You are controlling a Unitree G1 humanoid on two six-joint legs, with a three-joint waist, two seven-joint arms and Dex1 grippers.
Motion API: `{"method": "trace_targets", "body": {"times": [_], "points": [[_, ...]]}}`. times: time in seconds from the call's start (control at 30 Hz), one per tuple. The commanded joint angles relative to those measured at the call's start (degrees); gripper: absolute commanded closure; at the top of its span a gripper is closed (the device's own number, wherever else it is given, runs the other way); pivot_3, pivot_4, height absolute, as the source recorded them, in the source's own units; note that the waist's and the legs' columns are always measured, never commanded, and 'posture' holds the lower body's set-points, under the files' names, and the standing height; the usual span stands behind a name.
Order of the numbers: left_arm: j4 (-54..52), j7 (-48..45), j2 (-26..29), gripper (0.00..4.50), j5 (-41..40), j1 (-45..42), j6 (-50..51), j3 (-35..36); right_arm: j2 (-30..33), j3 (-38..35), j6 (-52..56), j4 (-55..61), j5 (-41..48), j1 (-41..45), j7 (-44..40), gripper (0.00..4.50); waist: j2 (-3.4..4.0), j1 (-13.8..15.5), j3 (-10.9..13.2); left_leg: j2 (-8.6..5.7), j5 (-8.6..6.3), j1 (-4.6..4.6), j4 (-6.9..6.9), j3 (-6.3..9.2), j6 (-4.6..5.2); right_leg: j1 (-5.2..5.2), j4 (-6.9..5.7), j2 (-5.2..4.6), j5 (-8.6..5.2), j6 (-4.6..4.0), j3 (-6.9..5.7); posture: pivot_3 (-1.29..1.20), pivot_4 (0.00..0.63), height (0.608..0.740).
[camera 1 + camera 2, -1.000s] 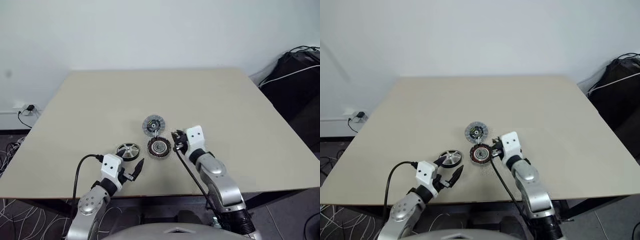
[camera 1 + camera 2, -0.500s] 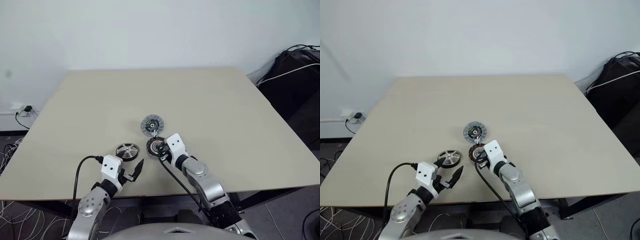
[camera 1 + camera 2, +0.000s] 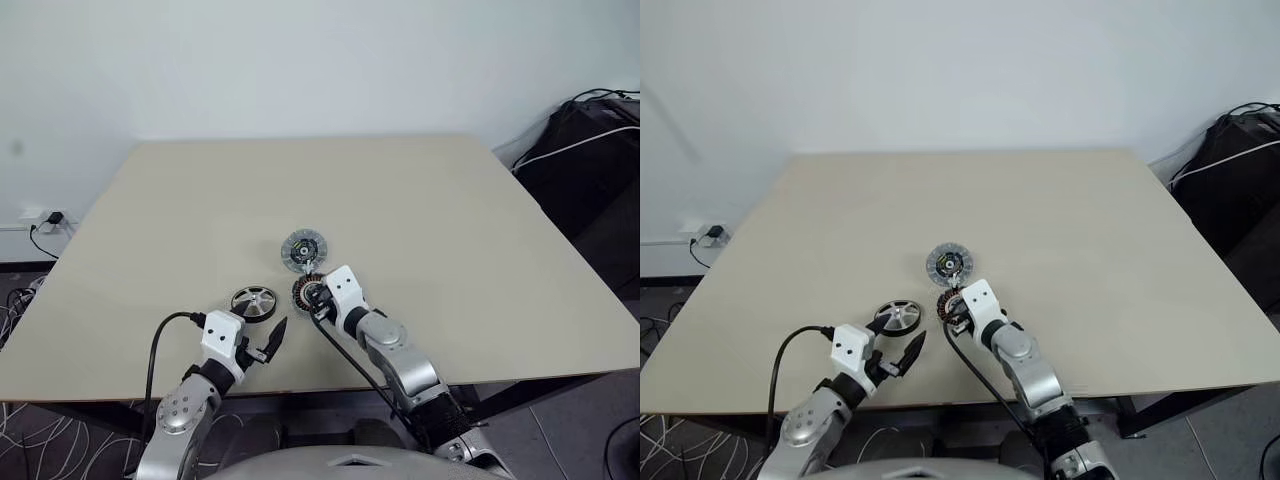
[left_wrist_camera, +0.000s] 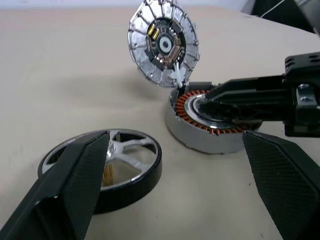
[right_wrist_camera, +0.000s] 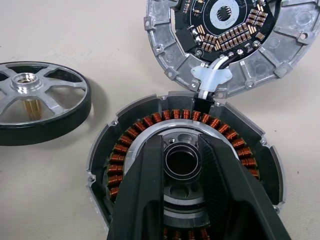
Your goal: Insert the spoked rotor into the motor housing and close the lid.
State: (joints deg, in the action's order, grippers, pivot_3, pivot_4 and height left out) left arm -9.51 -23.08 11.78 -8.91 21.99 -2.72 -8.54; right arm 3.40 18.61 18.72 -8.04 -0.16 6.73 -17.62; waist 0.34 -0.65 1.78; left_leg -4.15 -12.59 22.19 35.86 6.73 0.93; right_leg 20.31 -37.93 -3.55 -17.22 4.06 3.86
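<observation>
1. On the beige tabletop (image 3: 420, 200), far left: left gripper (image 3: 268, 342), jaws wide apart, holding nothing.
2. Just beyond: black-rimmed, silver-spoked rotor (image 3: 255, 302), lying flat.
3. Right of that: copper-coiled grey motor housing (image 4: 207, 131), right gripper (image 5: 182, 165) over its centre, jaws slightly apart, holding nothing.
4. Behind, touching: ribbed light-grey lid (image 3: 303, 250), open.

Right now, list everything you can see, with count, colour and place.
rotor: one, silver spokes, black rim, flat on the table, left of the housing
housing: one, grey with copper coils, table centre
ring: one, dark metal, the housing's own hub, seen between the right fingers
lid: one, light grey, dark centre patch, just behind the housing
table: one, beige
bag: one, black, far right
left gripper: open, near the rotor
right gripper: slightly open over the ring, empty
</observation>
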Motion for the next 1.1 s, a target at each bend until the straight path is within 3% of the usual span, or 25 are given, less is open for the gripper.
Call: {"method": "trace_targets", "body": {"times": [0.03,0.17,0.33,0.47,0.63,1.1], "points": [[-0.5,-0.1,-0.2,0.0,0.3,-0.6,-1.4,0.0,-0.8,-0.8,-1.2,0.5,0.6,1.2,-0.7,3.08,0.0,0.0,0.0,0.0,0.0,0.0,0.0,0.0,0.0,0.0,0.0,0.0,0.0,0.01,0.0,0.0,0.0,0.74],[-0.6,-0.1,-0.3,0.0,0.3,-0.9,-1.2,-0.2,-0.5,-0.6,-1.1,2.0,0.7,0.6,-1.1,1.86,0.0,0.0,0.0,0.0,0.0,0.0,0.0,0.0,0.0,0.0,0.0,0.0,-0.01,0.01,0.0,0.0,0.0,0.74],[-1.0,0.0,-0.4,0.0,0.3,-0.9,-0.9,-0.3,0.2,-1.4,0.3,9.6,2.5,-1.1,-2.5,1.86,0.02,0.0,0.0,0.0,0.0,0.01,0.0,0.0,0.0,0.01,0.0,-0.01,0.0,0.01,0.0,0.0,0.0,0.74],[-1.6,0.0,-0.3,0.0,0.2,-1.0,-0.2,-0.3,0.6,-1.8,2.7,15.1,2.8,-1.7,-1.9,2.68,0.02,0.0,0.0,0.01,0.0,0.02,-0.01,0.02,-0.01,0.03,0.0,-0.01,-0.14,0.23,0.01,0.0,0.0,0.74],[-2.0,0.1,-0.3,0.0,0.3,-0.9,0.0,-0.4,1.9,-0.2,5.1,18.7,0.4,-2.1,-0.6,4.37,0.02,0.0,0.0,0.01,-0.01,0.02,-0.01,0.01,-0.01,0.03,0.01,-0.04,-0.14,0.23,0.01,0.0,0.0,0.74],[-2.8,0.6,-0.4,0.0,0.2,-0.8,0.8,-1.0,2.9,3.4,10.2,8.7,-5.6,4.4,0.0,4.47,-0.04,0.0,0.1,0.01,0.0,0.03,-0.01,0.01,-0.01,0.05,0.01,-0.02,-0.13,0.21,0.0,0.0,0.0,0.74]]}}
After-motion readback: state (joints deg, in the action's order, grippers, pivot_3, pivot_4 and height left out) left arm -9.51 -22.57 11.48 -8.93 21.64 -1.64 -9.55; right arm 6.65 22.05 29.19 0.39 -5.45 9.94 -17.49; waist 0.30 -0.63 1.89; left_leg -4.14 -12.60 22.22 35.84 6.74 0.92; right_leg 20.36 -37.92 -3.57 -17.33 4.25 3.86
